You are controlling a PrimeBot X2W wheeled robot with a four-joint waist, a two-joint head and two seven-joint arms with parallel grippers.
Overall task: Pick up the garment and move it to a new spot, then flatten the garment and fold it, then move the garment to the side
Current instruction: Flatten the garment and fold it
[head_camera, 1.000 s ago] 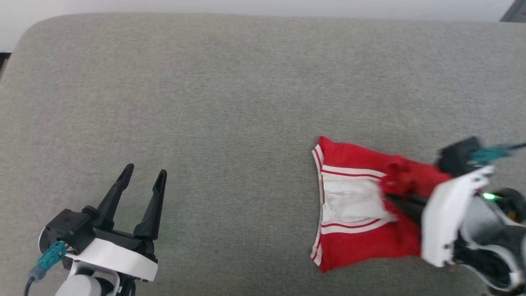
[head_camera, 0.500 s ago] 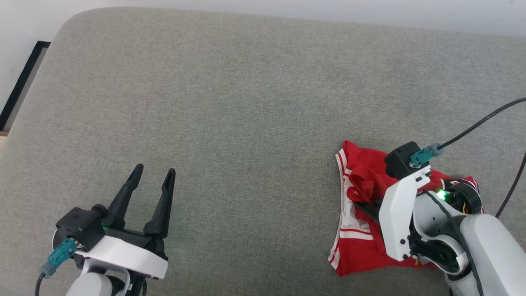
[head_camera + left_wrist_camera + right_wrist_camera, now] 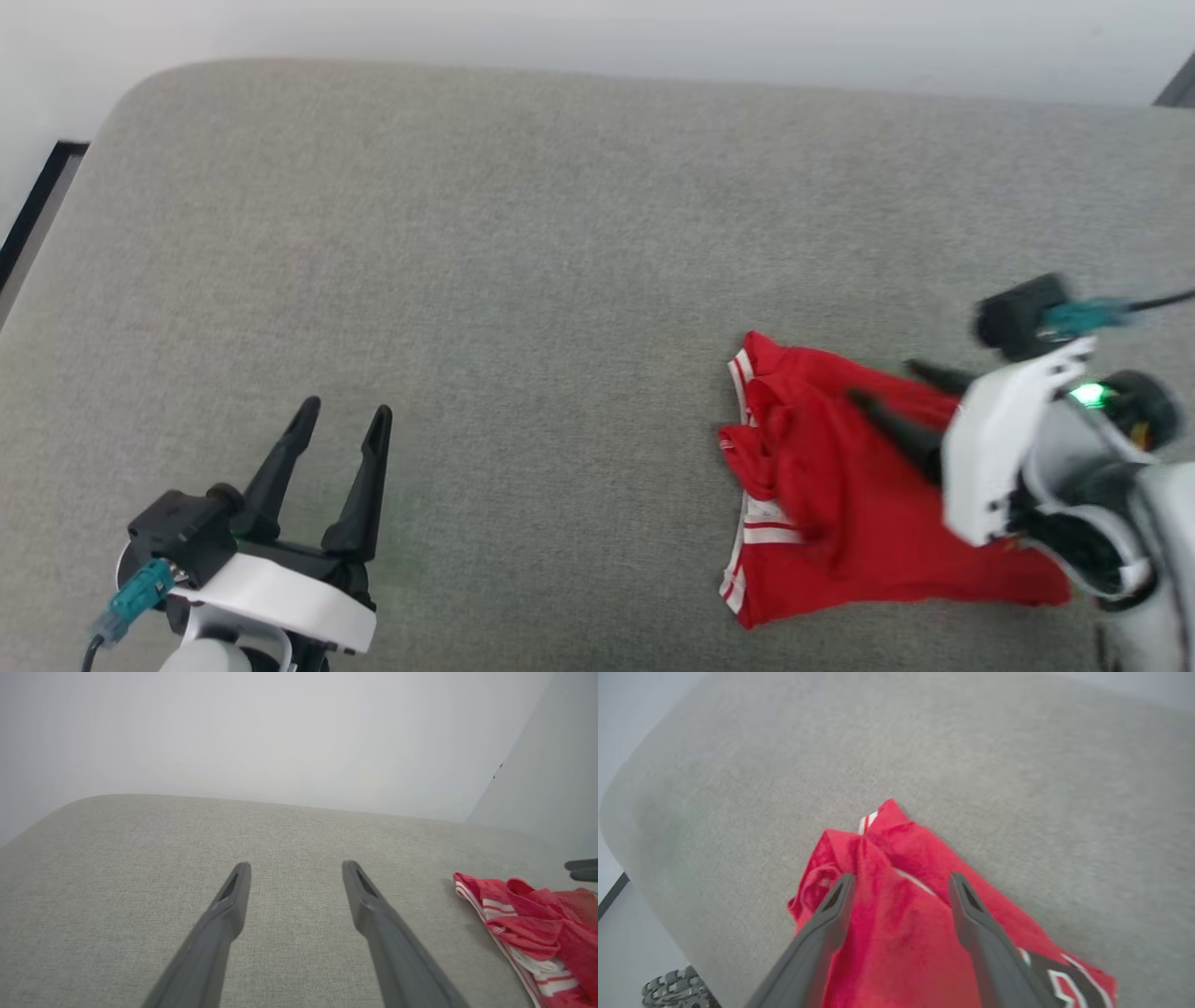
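Observation:
The garment [image 3: 840, 523] lies in a loosely bunched heap on the right part of the grey cushion [image 3: 523, 261], red cloth uppermost with white-and-red stripe trim along its left edge. My right gripper [image 3: 892, 387] hovers over its upper part, jaws open, nothing between them. In the right wrist view the right gripper [image 3: 902, 879] spreads above the red garment [image 3: 906, 933], whose black white-edged characters [image 3: 1064, 980] show at the lower right. My left gripper [image 3: 344, 411] stands open at the lower left, far from the cloth. The left wrist view shows the left gripper [image 3: 296, 868] open and the garment [image 3: 528, 914] at the right.
The grey cushion has a rounded far-left corner [image 3: 140, 93], with a pale wall [image 3: 597, 37] behind it. A dark strip [image 3: 37, 205] runs beside the left edge. A ribbed dark part [image 3: 675, 991] sits below the cushion's edge in the right wrist view.
My right gripper has opened and let go of the garment, which has slumped into a crumpled heap. The head camera has shifted. The left gripper has held still.

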